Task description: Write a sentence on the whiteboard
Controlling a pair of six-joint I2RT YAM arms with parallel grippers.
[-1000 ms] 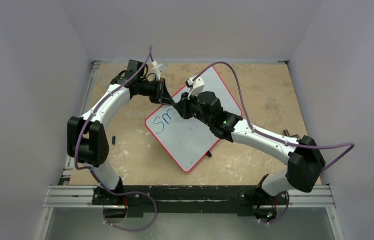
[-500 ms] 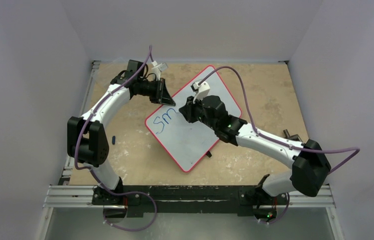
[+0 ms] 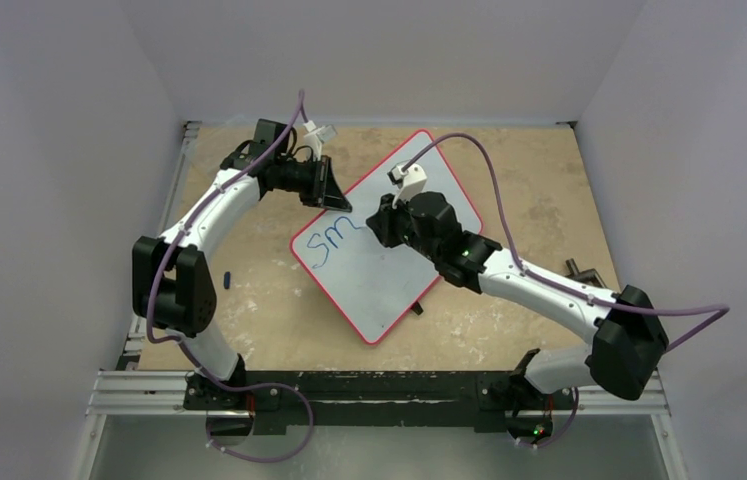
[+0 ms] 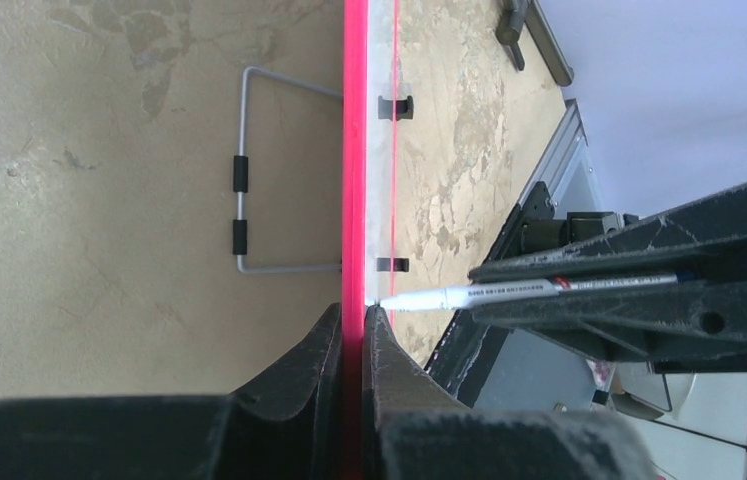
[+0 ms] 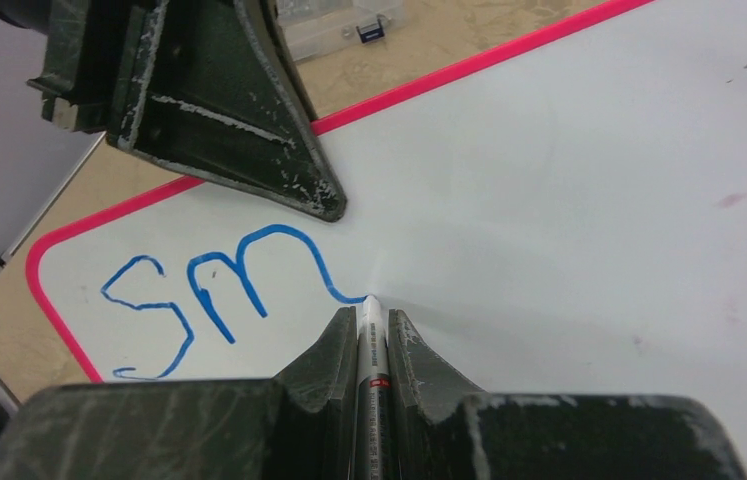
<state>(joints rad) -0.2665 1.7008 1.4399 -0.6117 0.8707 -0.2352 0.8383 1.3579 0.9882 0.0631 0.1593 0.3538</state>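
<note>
Right gripper (image 5: 364, 318) had both fingers pinched tight on a marker (image 5: 373, 352). The white tip was down on the whiteboard (image 5: 599, 200), touching the surface right at the tail of the last blue stroke. The blue writing (image 5: 214, 290) read "Sm" (two letters, nothing else legible) and sat in one rounded corner of the whiteboard, just inside the red rim.

Left gripper (image 4: 354, 322) was closed on that red rim with one finger on each side of the edge, holding the whiteboard just past the "m". In the left wrist view the marker reached across to the whiteboard's face right beside those clamped fingers, so the two grippers were very near each other. In the right wrist view one dark finger of the left gripper lay on the white surface just above the letters.

Seen from overhead, the whiteboard (image 3: 379, 280) was turned on a diagonal and propped up off the table (image 3: 249, 300), and both arms met over the edge next to the writing (image 3: 332, 240).

Off the whiteboard, a small clear box (image 5: 339, 25) sat just beyond the rim behind the left gripper. A grey wire loop (image 4: 241, 185) with two black sleeves lay beside the rim, its ends reaching the edge.
</note>
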